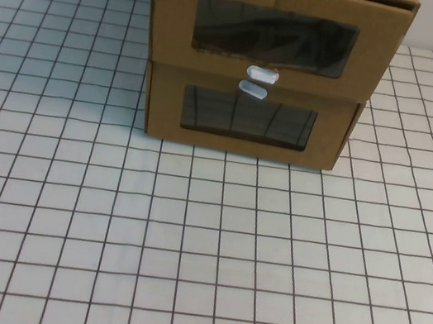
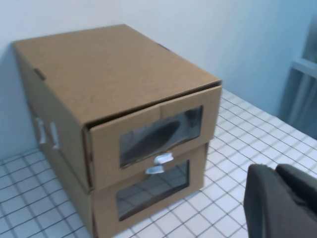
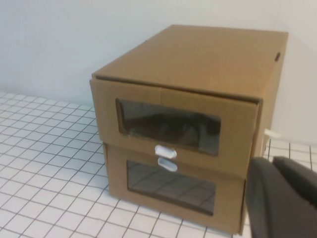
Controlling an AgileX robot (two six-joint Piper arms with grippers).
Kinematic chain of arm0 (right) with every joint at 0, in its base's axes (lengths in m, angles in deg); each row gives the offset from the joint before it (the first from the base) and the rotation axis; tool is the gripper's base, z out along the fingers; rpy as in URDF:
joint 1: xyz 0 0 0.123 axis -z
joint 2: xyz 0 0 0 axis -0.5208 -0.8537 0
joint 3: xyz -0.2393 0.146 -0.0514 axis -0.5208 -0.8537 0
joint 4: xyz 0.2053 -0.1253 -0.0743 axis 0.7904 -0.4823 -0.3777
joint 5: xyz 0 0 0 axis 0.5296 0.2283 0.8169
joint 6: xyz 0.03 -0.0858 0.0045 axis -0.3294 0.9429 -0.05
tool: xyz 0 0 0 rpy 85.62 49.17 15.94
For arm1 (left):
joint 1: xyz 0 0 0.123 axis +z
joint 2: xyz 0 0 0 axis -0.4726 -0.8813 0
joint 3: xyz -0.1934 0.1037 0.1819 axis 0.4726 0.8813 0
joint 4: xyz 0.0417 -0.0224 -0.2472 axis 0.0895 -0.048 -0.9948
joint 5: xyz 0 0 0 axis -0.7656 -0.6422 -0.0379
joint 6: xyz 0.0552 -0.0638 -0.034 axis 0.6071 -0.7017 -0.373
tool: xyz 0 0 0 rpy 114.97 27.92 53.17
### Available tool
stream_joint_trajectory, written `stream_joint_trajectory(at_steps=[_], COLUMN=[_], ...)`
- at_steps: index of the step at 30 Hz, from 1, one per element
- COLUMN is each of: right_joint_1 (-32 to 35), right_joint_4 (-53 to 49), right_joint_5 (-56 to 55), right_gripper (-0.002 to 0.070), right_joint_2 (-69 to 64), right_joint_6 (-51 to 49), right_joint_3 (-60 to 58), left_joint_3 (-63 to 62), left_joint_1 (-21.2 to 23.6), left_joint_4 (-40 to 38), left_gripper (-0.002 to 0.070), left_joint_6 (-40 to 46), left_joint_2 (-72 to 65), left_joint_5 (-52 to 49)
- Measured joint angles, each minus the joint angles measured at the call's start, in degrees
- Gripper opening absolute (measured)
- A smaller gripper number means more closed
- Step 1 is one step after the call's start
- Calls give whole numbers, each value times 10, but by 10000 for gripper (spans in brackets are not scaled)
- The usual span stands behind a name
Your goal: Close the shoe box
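Soft, even, fairly bright light falls from above. The stacked boxes (image 1: 258, 69) cast only a faint shadow on the gridded table (image 1: 201, 252). Their windows (image 1: 274, 36) reflect dimly. Both wrist views are slightly hazy; near dark shapes look blurred.

left gripper (image 2: 280, 201) and right gripper (image 3: 285, 198) each show only as dark edge, held back.

It looks like a bare test bench in a lab: behind the stacked cardboard boxes (image 1: 272, 63) stands a plain pale wall (image 3: 59, 39), and beneath and in front of them spreads a white table cover (image 1: 199, 260) ruled in a black grid.
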Motion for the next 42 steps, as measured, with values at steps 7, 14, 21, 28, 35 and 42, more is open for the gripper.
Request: stream_joint_trajectory(at_steps=[7, 14, 21, 28, 35, 42], right_joint_1=[0, 0, 0, 0, 0, 0], right_joint_4=[0, -12, -13, -13, -13, -13], right_joint_5=[-14, -60, -163, -182, -163, -93], right_gripper=[-14, -14, -14, -14, -14, -14], right_joint_2=[138, 196, 196, 196, 196, 196], right_joint_6=[-8, -8, -8, -10, -10, -10], right_joint_3=[-116, -196, -278, -343, -373, -376], left_joint_3=[240, 389, 518, 619, 676, 718], left_joint_1=[0, 0, 0, 0, 0, 0], left_joint_4=[26, 88, 140, 144, 144, 144], left_gripper=[-5, -5, -5, -5, -5, -5], left_joint_6=[-43, -55, -55, -55, -55, -55], left_joint_2=[239, 401, 409, 401, 401, 401], left_joint_5=[97, 198, 298, 424, 470, 470])
